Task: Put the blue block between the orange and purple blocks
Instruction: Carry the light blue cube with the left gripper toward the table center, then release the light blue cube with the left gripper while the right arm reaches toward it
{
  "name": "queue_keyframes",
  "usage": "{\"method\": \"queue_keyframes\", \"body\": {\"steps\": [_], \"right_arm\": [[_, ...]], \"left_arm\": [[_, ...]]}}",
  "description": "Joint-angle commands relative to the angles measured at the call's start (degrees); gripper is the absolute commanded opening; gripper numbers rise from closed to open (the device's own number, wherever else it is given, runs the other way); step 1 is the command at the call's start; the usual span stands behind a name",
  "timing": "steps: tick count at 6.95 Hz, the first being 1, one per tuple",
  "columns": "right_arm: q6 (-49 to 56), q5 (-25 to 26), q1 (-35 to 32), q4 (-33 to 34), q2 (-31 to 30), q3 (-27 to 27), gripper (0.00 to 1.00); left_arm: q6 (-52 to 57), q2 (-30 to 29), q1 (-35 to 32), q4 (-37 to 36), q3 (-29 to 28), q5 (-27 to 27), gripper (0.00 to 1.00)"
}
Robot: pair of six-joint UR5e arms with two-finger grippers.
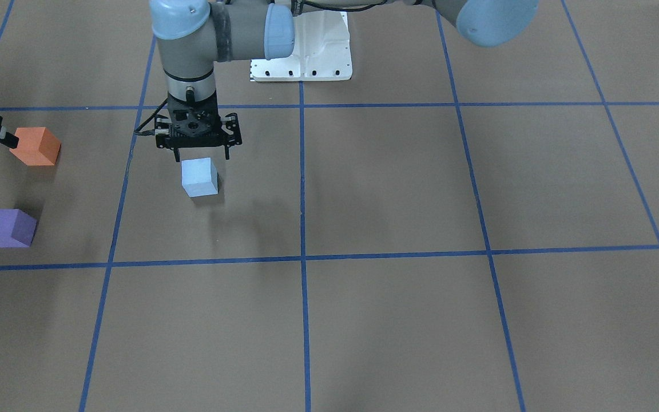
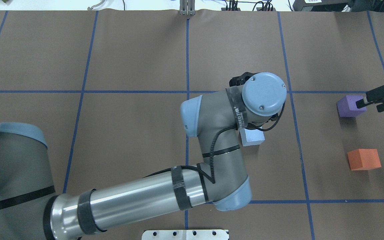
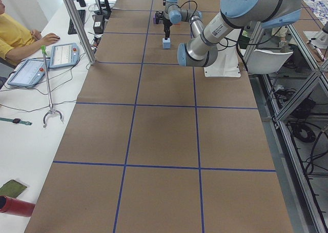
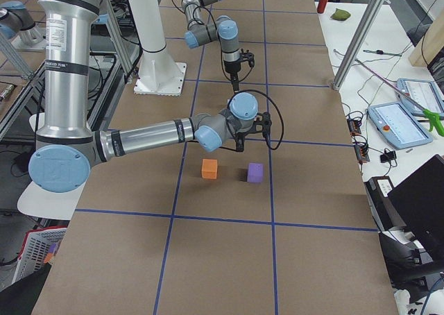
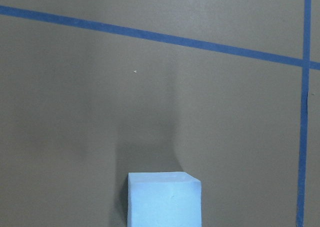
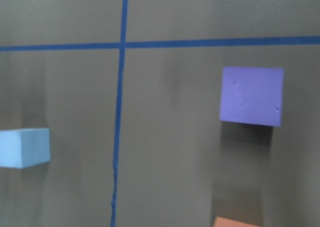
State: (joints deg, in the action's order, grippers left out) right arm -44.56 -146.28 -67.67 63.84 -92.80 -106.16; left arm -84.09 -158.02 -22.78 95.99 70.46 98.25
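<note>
The light blue block (image 1: 199,177) rests on the brown table, also seen in the overhead view (image 2: 252,137) and at the bottom of the left wrist view (image 5: 164,199). My left gripper (image 1: 201,155) hangs open just above and behind it, not touching, fingers spread wider than the block. The orange block (image 1: 36,146) and the purple block (image 1: 7,228) sit apart near the table's right end, with a gap between them (image 2: 363,159) (image 2: 350,106). My right gripper (image 2: 373,101) hovers high beside these two, open and empty. Its wrist view shows the purple block (image 6: 251,96) and the blue block (image 6: 24,147).
Blue tape lines (image 1: 302,189) divide the table into squares. The white base plate (image 1: 306,57) sits at the robot's side. My left arm's long forearm (image 2: 138,200) crosses the table's middle. A side table with tablets (image 3: 64,53) and a person (image 3: 15,35) are beyond the far edge.
</note>
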Motion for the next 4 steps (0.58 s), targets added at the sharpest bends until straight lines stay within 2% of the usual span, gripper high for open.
{"method": "queue_keyframes", "body": {"steps": [1,3,4], "right_arm": [[-16.19,7.98,8.82,-0.03,7.08,-1.06,1.00],[-26.48,19.05,19.63,0.14,12.61,-1.94,1.00],[-30.11,23.98,24.47,0.58,14.91,-1.86,1.00]], "left_arm": [[0.59,15.39,-4.44,-0.63,16.57,4.29,1.00],[9.10,29.20,-7.18,-0.63,29.33,5.99,1.00],[10.08,33.00,-7.71,-0.54,32.43,6.08,1.00]]}}
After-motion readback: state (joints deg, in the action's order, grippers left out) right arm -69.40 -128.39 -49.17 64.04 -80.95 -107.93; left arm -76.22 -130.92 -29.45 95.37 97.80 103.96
